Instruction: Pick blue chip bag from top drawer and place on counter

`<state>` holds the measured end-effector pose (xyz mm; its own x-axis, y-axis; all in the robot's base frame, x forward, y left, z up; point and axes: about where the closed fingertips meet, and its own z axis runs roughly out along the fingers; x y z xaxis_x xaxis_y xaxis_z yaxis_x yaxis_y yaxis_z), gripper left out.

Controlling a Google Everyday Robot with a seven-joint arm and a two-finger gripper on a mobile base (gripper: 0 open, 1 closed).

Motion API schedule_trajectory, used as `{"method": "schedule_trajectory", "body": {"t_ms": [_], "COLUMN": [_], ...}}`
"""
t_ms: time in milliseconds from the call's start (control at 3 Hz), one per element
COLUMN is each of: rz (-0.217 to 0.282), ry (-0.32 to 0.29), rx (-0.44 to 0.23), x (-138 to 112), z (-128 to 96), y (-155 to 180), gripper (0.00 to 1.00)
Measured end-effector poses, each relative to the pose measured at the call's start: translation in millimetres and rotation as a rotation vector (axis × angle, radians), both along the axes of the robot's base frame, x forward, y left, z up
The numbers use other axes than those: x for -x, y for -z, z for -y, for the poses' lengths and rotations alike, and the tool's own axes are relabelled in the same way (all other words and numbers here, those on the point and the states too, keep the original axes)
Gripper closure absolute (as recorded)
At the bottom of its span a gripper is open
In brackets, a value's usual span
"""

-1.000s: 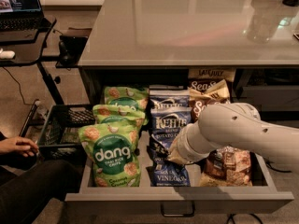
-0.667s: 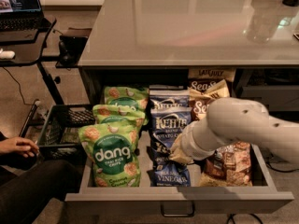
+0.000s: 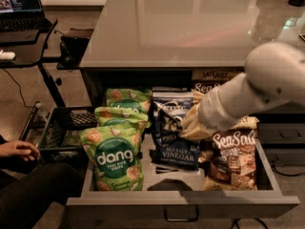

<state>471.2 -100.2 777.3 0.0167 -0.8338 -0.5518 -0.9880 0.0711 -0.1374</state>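
Note:
The top drawer stands pulled open below the counter. My gripper sits at the end of the white arm that reaches in from the right. It is shut on the upper part of the blue chip bag. The bag hangs just above the drawer floor with its "SEA SALT VINEGAR" panel facing me. A second blue bag stands behind it.
Green "dang" bags fill the drawer's left side and brown "Sea Salt" bags its right. A black crate and a person's hand are to the left. A black desk with a laptop is at the far left.
The arm has risen. The blue chip bag has come up with the gripper, baring the drawer floor below it.

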Motion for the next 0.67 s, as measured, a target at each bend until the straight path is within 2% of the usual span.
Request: {"method": "schedule_trajectory", "body": {"t_ms": [333,667], "rz": [0.031,0.031], "ry": [-0.084,-0.084], "rx": [-0.025,-0.025], "x": [-12.5,-12.5], "z": [-1.8,-1.8], "y": [-62.4,-62.4], "gripper": [1.00,1.00]}}
